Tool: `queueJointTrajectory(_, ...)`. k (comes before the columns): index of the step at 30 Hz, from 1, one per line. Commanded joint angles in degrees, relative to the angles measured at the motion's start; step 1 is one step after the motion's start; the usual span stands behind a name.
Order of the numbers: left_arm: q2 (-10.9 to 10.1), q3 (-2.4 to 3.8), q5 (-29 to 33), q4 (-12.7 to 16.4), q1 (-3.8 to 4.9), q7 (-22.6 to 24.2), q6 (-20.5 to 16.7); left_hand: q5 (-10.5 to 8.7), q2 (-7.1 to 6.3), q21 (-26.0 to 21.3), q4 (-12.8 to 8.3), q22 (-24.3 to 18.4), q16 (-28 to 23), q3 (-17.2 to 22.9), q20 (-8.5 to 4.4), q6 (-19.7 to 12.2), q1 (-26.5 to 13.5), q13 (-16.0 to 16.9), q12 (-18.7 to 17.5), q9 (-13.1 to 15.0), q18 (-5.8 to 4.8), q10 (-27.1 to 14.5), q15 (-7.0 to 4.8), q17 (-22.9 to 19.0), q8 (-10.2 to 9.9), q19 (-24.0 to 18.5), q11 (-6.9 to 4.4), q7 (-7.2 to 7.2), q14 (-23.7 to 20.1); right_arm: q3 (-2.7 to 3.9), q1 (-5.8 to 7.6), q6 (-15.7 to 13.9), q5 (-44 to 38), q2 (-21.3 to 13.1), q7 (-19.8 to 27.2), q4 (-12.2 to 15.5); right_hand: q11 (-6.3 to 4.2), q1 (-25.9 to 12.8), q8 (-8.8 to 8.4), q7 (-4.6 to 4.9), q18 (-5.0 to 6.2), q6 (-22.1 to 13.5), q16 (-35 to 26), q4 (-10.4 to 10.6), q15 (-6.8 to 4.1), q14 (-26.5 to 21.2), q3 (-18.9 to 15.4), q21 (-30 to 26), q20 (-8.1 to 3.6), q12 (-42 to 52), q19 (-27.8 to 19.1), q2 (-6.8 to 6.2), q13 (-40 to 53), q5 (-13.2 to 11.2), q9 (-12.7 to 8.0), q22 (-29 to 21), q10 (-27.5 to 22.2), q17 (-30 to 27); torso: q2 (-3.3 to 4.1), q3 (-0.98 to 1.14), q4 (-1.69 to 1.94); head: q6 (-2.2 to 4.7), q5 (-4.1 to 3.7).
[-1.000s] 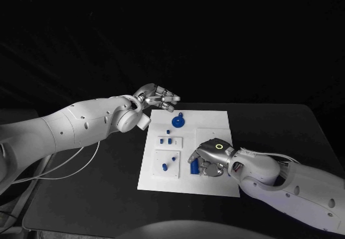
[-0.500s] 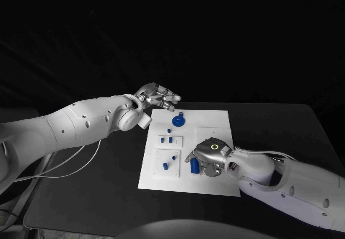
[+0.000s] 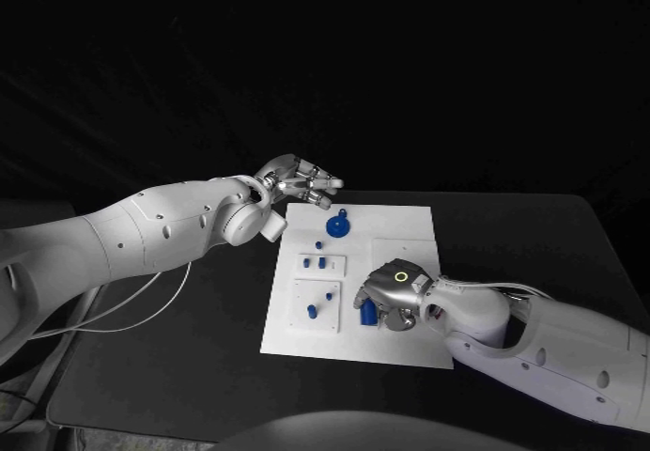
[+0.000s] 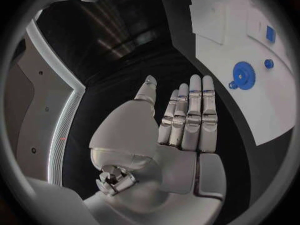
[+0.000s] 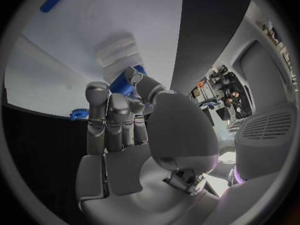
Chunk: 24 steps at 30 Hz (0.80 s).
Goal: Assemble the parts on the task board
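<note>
Blue plastic part — a small upright block — sits by the silver right hand's fingers, not yet gripped, low centre of the frame on the white task board. Judged step: reaching for it; next, close the fingers on it. The left hand hovers spread, empty — upper left of the board.

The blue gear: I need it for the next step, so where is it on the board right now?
In the head view the blue gear lies at the far end of the white board, just below the left robot hand, untouched.
</note>
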Motion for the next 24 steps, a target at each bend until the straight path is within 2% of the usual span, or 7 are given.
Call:
queueJointTrajectory(1,0.15,0.02,-0.13,0.1,0.02,0.07,1.18,-0.32,0.31,0.32,0.23,-0.09,-0.13,0.04,0.39,-0.35,-0.15,0.07,-0.21,0.04,-0.02,-0.38,0.08,0.06,0.04,-0.19,0.03,-0.08,-0.25,-0.17,0.02,0.79,-1.65,0.34,0.32,-0.71,0.2,-0.41,0.1,0.2,-0.73,0.9,0.31,0.01,0.29,-0.32,0.72,0.31,0.02,0.32,-0.51,0.31,-0.27,-0.33,0.07,3.97,-0.46,0.06,0.0,0.02,-0.01,-0.07,0.1)
queueJointTrajectory(5,0.13,0.01,-0.14,0.12,0.02,0.0,1.23,-0.32,0.31,0.32,0.23,-0.09,-0.13,0.04,0.39,-0.35,-0.15,0.07,-0.21,0.04,-0.02,-0.38,0.08,0.06,0.04,-0.19,0.03,-0.08,-0.25,-0.38,0.03,0.85,-1.81,0.65,0.43,-1.35,0.22,-0.52,0.08,0.25,-0.73,1.0,0.35,0.03,0.3,-0.38,1.06,0.51,0.03,0.62,-0.61,0.26,-0.51,-0.37,0.05,3.97,-0.61,0.08,0.0,-0.04,-0.01,-0.19,0.14)
queueJointTrajectory(18,0.2,0.01,-0.17,0.16,0.03,-0.29,1.38,-0.42,0.31,0.32,0.4,-0.17,-0.15,-0.02,0.43,-0.45,-0.11,0.08,-0.2,0.05,-0.01,-0.48,0.12,0.06,0.05,-0.25,0.07,-0.04,-0.35,-0.99,0.03,0.96,-2.12,1.62,0.54,-3.05,0.19,-0.51,0.09,0.16,-0.74,1.0,0.32,0.03,0.32,-0.43,1.21,0.43,0.03,0.73,-0.73,0.27,-0.79,-0.45,0.05,3.92,-0.74,0.06,-0.04,-0.04,-0.05,-0.36,0.26)
queueJointTrajectory(22,0.21,0.01,-0.19,0.16,0.03,-0.35,1.39,-0.42,0.31,0.32,0.4,-0.17,-0.15,-0.02,0.43,-0.45,-0.11,0.08,-0.2,0.05,-0.01,-0.48,0.12,0.06,0.05,-0.25,0.07,-0.04,-0.35,-1.07,0.03,0.16,-2.15,1.67,0.75,-3.2,0.25,-0.6,0.17,0.4,-0.77,1.52,0.29,0.05,0.33,-0.46,1.37,0.45,0.02,0.85,-0.81,0.36,-0.88,-0.46,0.1,3.91,-0.82,0.05,-0.02,-0.04,-0.07,-0.38,0.29)
queueJointTrajectory(24,0.23,0.01,-0.2,0.15,0.03,-0.37,1.4,-0.42,0.31,0.31,0.42,-0.19,-0.13,-0.01,0.45,-0.47,-0.1,0.07,-0.22,0.05,-0.02,-0.51,0.14,0.05,0.05,-0.29,0.09,-0.04,-0.4,-1.09,0.03,-0.59,-2.12,1.67,0.97,-3.22,0.38,-0.78,0.38,0.87,-0.75,2.74,0.34,0.11,0.37,-0.44,1.62,0.6,0.03,0.81,-0.79,0.52,-1.04,-0.42,0.26,3.94,-0.91,0.09,-0.03,-0.02,-0.08,-0.4,0.29)
